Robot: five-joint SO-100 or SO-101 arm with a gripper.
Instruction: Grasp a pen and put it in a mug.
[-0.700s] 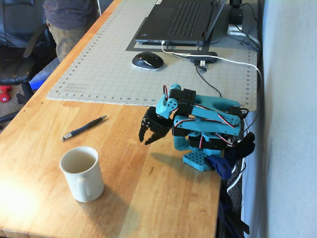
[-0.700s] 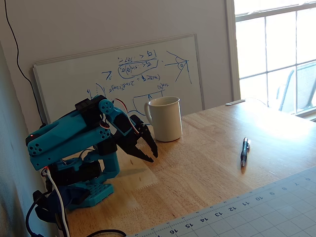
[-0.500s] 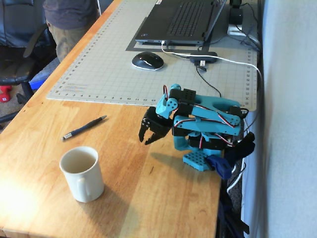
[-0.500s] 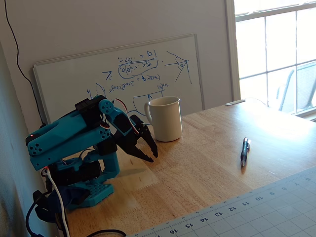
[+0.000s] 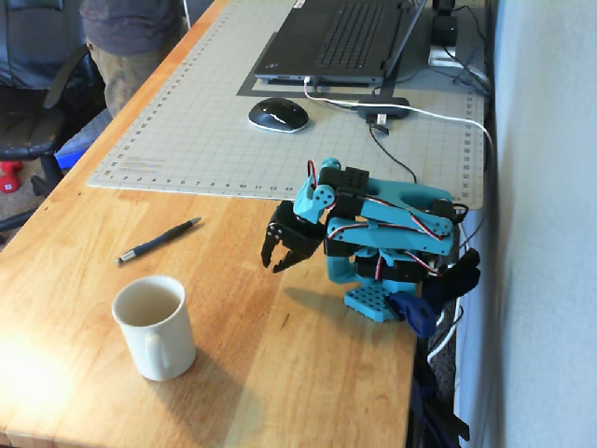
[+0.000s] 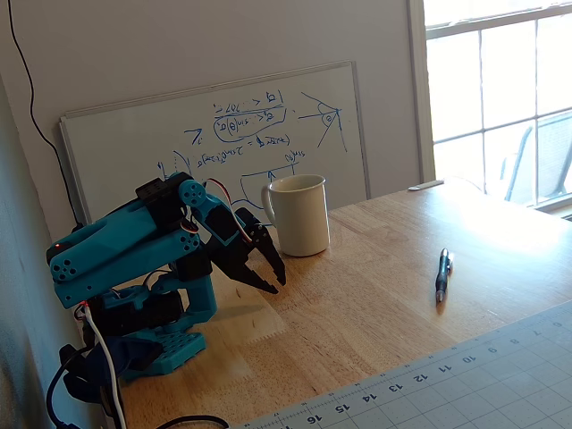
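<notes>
The pen (image 5: 158,240) is seen lying flat on the wooden tabletop (image 5: 298,373), well apart from the hand (image 5: 277,262) and untouched; in a fixed view it lies between the cutting mat (image 5: 280,140) and the mug (image 5: 154,327), angled, tip toward the upper right. In the other fixed view the pen (image 6: 441,274) is seen to the right of the mug (image 6: 298,214), with the hand (image 6: 271,281) low in front of the mug. The arm is folded back near its base, and the black fingers of the hand are held slightly apart, pointed down, nothing between them. The pen is judged light, stiff, slim and smooth, so it is likely to roll or skid if nudged from one side. A grip across the barrel near its middle is advised, jaws set square to the pen's long axis, so that it hangs balanced and does not pivot when lifted. The mug is judged heavy enough to stay put, upright, mouth open, handle toward the camera in the first fixed view; being ceramic, it should not be knocked. A laptop (image 5: 336,37) and mouse (image 5: 278,115) are noted on the mat, clear of the work.
</notes>
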